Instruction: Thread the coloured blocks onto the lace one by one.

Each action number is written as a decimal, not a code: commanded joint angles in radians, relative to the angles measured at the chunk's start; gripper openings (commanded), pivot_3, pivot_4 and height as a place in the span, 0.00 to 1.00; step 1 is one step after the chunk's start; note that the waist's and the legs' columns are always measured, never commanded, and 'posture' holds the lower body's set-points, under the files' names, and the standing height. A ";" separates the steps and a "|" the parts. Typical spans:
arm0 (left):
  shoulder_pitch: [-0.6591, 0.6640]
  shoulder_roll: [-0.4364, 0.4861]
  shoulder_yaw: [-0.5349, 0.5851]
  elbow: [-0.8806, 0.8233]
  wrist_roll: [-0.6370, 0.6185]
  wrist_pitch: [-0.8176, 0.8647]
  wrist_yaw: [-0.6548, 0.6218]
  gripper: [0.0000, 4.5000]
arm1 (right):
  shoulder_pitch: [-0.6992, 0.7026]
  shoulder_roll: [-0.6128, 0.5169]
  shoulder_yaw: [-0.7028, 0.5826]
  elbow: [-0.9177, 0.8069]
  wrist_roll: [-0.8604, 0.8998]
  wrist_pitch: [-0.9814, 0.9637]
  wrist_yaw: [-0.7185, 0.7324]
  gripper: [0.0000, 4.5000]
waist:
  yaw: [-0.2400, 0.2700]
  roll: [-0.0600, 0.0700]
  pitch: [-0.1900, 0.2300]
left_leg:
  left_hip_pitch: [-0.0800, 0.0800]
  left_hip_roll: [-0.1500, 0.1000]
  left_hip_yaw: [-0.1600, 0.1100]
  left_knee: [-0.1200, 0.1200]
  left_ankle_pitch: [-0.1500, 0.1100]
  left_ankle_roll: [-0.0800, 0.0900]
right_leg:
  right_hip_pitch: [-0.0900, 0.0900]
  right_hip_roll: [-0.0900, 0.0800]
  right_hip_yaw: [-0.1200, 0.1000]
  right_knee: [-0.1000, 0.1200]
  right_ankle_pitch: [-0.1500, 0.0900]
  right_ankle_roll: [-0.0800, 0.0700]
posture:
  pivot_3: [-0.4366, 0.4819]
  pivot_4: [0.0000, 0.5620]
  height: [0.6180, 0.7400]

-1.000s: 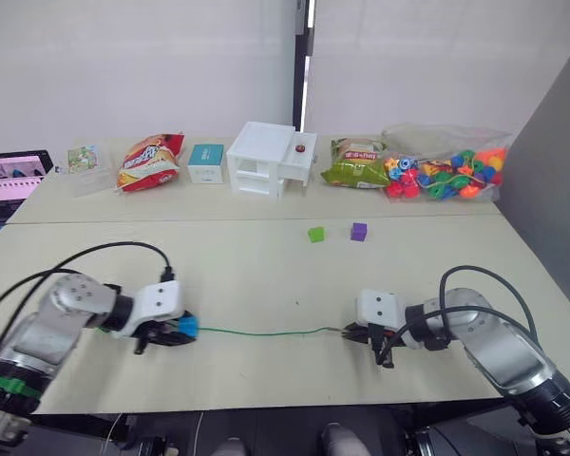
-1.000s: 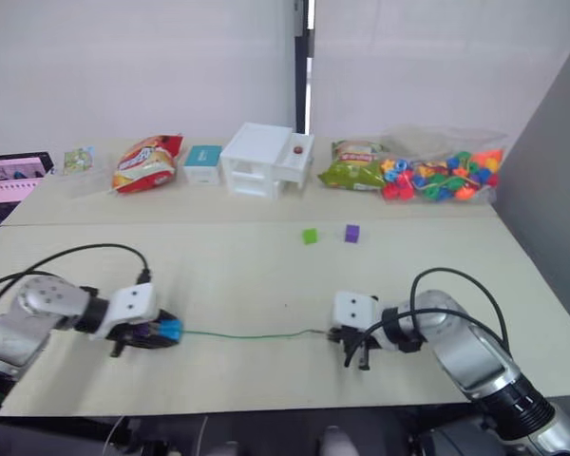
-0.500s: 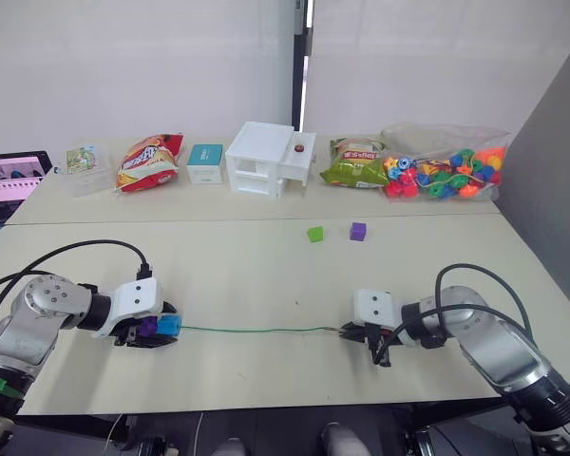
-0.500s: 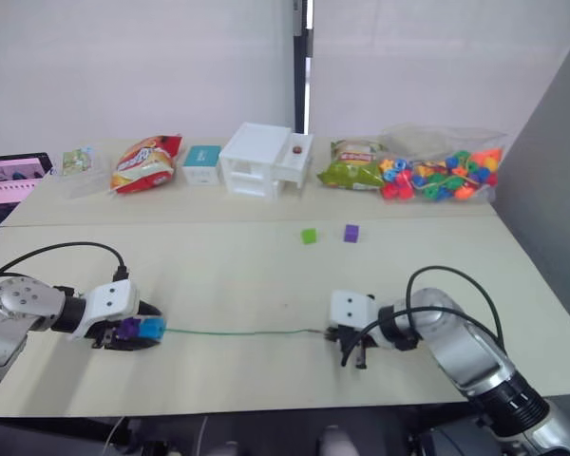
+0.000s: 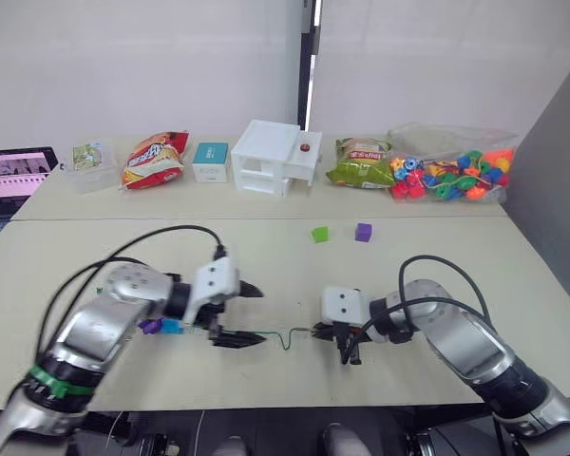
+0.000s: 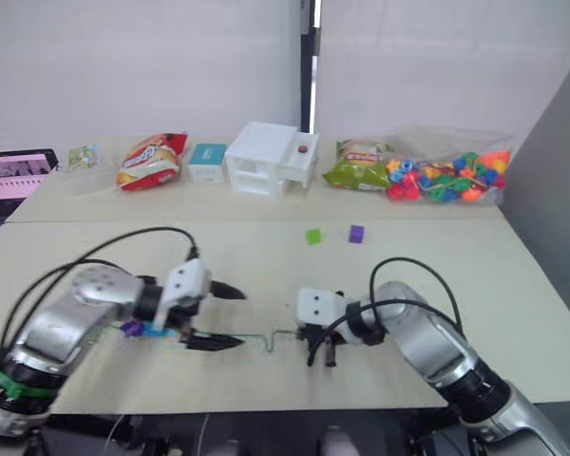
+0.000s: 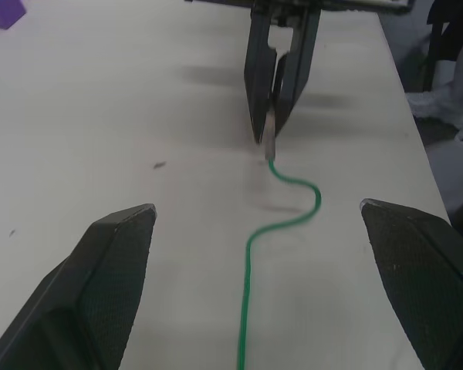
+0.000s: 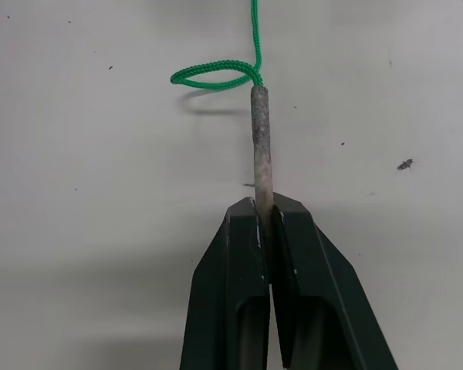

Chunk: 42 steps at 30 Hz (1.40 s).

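Note:
My left gripper (image 5: pixel 244 314) stands wide open low over the table, its fingers on either side of the green lace (image 7: pixel 282 216) without touching it. Just behind it, at the lace's left end, a blue block (image 5: pixel 174 326) and a purple block (image 5: pixel 150 326) lie side by side. My right gripper (image 8: pixel 264 208) is shut on the lace's stiff pale tip (image 8: pixel 260 150). The cord curls into a small loop (image 8: pixel 216 75) right past the tip. A light green block (image 5: pixel 319 234) and a second purple block (image 5: pixel 362 232) sit loose further back on the table.
Along the far table stand a white drawer box (image 5: pixel 272 158), a clear bag of bright beads (image 5: pixel 446 171), snack bags (image 5: pixel 152 159), a small teal box (image 5: pixel 210 161) and a laptop (image 5: pixel 14 171) at the far left. Black cables arc over both arms.
My left gripper opened, let go of the blue block and moved right along the lace. My right gripper came left, so the lace now lies slack and bent.

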 commanded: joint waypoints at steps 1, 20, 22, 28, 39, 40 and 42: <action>-0.043 -0.056 -0.056 0.020 0.056 -0.025 0.047 0.99 | -0.029 0.004 0.005 -0.012 -0.017 0.017 -0.008 0.00 | 0.000 0.000 0.000 | 0.000 0.000 0.000 0.000 0.000 0.000 | 0.000 0.000 0.000 0.000 0.000 0.000 | 0.48 0.27 1.00; -0.089 -0.176 -0.143 0.166 0.141 -0.095 0.033 0.29 | -0.040 0.001 -0.001 -0.043 -0.013 0.065 -0.011 0.00 | 0.000 0.000 0.000 | 0.000 0.000 0.000 0.000 0.000 0.000 | 0.000 0.000 0.000 0.000 0.000 0.000 | 0.48 0.27 1.00; -0.090 -0.179 -0.143 0.170 0.146 -0.096 0.031 0.13 | -0.040 0.001 -0.002 -0.045 -0.012 0.067 -0.012 0.00 | 0.001 0.000 0.000 | 0.000 0.000 0.000 0.000 0.000 0.000 | 0.000 0.000 0.000 0.000 0.000 0.000 | 0.48 0.27 1.00; -0.093 -0.190 -0.142 0.176 0.154 -0.100 0.033 0.01 | -0.041 0.002 -0.002 -0.050 -0.008 0.072 -0.015 0.00 | 0.002 0.000 0.000 | 0.000 0.000 -0.001 0.000 0.000 0.000 | 0.000 0.000 0.000 0.000 0.000 0.000 | 0.48 0.27 1.00; -0.104 -0.193 -0.124 0.180 0.135 -0.093 0.018 0.01 | -0.029 -0.007 0.006 -0.067 -0.004 0.083 -0.011 0.00 | 0.001 0.000 0.000 | 0.000 0.000 -0.001 0.000 0.000 0.000 | 0.000 0.000 0.000 0.000 0.000 0.000 | 0.48 0.27 1.00; -0.103 -0.188 -0.121 0.176 0.132 -0.092 0.012 0.01 | -0.020 -0.004 -0.005 -0.071 -0.004 0.082 -0.025 0.00 | 0.001 0.000 0.000 | 0.000 0.000 -0.001 0.000 0.000 0.000 | 0.000 0.000 0.000 0.000 0.000 0.000 | 0.48 0.27 1.00; -0.098 -0.173 -0.115 0.165 0.129 -0.088 0.002 0.00 | 0.003 -0.004 -0.032 -0.090 0.009 0.098 -0.045 0.21 | 0.002 0.000 0.000 | 0.000 0.000 -0.001 0.000 0.000 0.000 | 0.000 0.000 0.000 0.000 0.000 0.000 | 0.48 0.27 1.00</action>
